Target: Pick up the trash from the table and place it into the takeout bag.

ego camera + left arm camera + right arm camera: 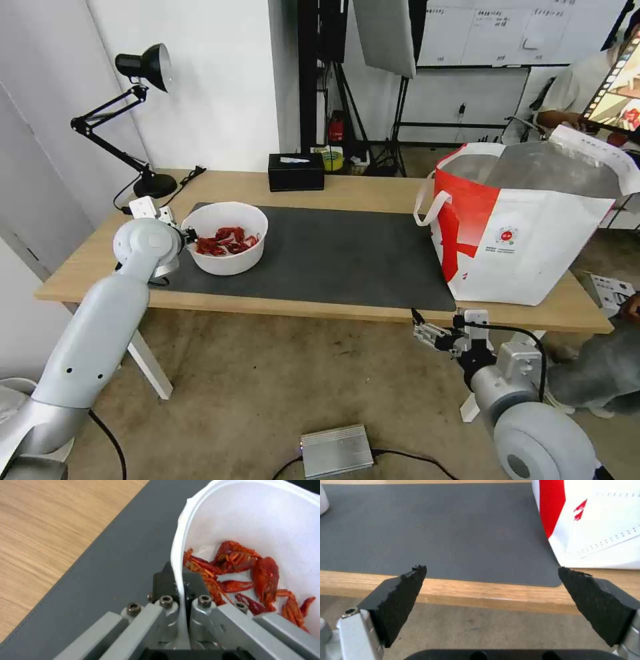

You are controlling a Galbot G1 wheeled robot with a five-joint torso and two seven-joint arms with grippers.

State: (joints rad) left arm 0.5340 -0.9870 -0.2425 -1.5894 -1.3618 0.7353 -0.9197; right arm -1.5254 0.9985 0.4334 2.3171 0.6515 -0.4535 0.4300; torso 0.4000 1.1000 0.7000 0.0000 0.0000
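**Gripping the Bowl Rim: Last Item on the Mat**

Gripping is the step in hand. The left hand (181,597) is closed on the near-left rim of the bowl (230,257), one finger inside the wall and one outside, pinching the thin white edge. The bowl sits on the mat (347,257) at its left end, well apart from the bag (533,247), and holds red shells (246,580). No other trash is seen on the counter (373,187), so the task appears close to done.

Next move, as judged: lift the bowl level to keep the shells from spilling, carry it across the mat to the bag, and clear the bag's tall open mouth before lowering. A one-sided rim pinch may let the bowl tilt or flex.

Pose: the left arm reaches forward over the counter's front edge, wrist bent toward the bowl. The right hand (427,330) hovers just above the level of the counter edge in front of the bag, fingers (400,600) wide apart, holding nothing.
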